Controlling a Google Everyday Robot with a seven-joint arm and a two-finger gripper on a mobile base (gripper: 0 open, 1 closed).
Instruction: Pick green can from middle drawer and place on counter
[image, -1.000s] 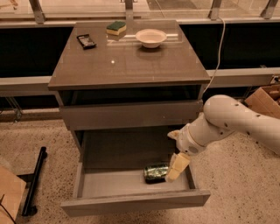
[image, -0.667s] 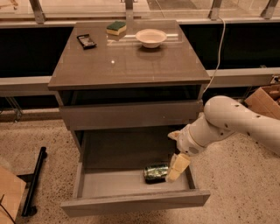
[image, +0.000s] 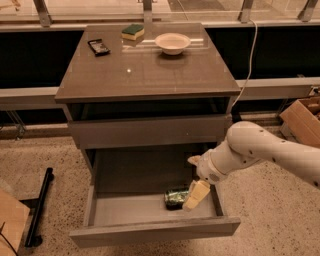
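Pincer (image: 193, 196), open, sat lower-centre beside green can (image: 175, 197), likely light, slippery, dentable; grasp mid-body.

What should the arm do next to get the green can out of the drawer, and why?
Probably take hold of the green can: the gripper is down in the open middle drawer right beside it, and it lies on the drawer floor.

arm (image: 272, 150): white, smooth rounded shells | gripper (image: 192, 199): pale cream, apparently; inside middle drawer (image: 150, 231)
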